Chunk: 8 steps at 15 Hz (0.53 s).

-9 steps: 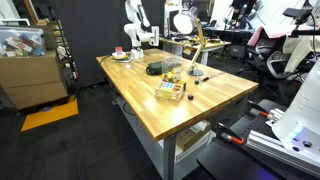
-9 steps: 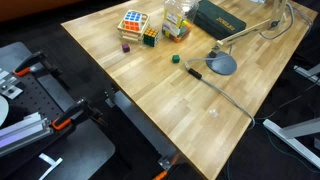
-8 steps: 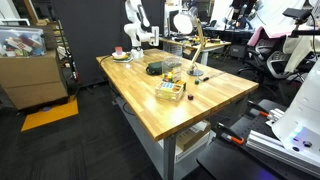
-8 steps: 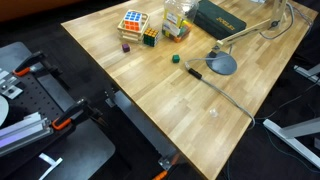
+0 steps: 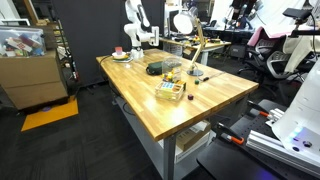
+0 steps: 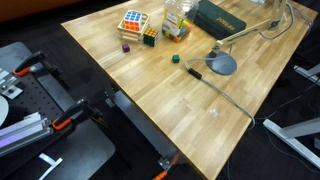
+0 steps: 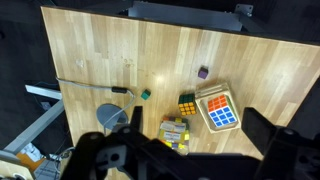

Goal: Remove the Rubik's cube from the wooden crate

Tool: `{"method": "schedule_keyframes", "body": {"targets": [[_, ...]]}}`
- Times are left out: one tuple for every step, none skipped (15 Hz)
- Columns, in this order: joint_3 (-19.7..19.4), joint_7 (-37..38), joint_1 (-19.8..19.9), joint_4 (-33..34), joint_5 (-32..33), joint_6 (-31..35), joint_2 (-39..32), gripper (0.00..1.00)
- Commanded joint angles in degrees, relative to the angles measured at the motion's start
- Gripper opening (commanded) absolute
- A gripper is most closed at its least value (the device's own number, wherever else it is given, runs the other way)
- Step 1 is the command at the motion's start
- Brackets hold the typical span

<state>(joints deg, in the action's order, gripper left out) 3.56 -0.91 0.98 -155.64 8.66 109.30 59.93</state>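
Note:
The Rubik's cube [image 7: 221, 110], with orange, blue and white squares on top, sits inside the small pale wooden crate [image 7: 213, 88] on the wooden table. It also shows in an exterior view [image 6: 133, 20] and, small, in an exterior view [image 5: 170, 90]. My gripper [image 7: 197, 126] is open and empty. It hangs high above the table, with its dark fingers framing the crate area from above and touching nothing.
A second, smaller Rubik's cube [image 7: 187, 104] lies on the table beside the crate. A clear container [image 7: 175, 130], a green block [image 7: 145, 94], a purple block [image 7: 203, 72], a desk lamp base [image 7: 112, 117] and a black box [image 6: 222, 17] stand nearby.

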Motion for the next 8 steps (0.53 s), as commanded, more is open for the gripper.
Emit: {"method": "schedule_keyframes", "body": {"targets": [[-1.05, -0.46, -1.12, 0.55, -0.16, 0.07, -1.55, 1.00], [-1.48, -1.15, -1.51, 0.77, -0.52, 0.13, -2.68, 1.00], [-1.87, -2.10, -1.99, 1.08, -0.79, 0.07, -3.86, 1.00], [-2.15, -3.50, -2.66, 1.63, -0.80, 0.08, -5.86, 1.00], [-2.38, -4.86, -3.44, 2.21, -0.86, 0.20, -8.00, 1.00], [-2.49, -6.17, -4.28, 2.73, -0.78, 0.82, -10.09, 1.00], [-2.13, -7.15, -5.15, 3.50, -0.47, 2.38, -12.63, 1.00], [-1.86, -8.38, -6.27, 4.45, -0.42, 3.75, -15.18, 1.00]]}}
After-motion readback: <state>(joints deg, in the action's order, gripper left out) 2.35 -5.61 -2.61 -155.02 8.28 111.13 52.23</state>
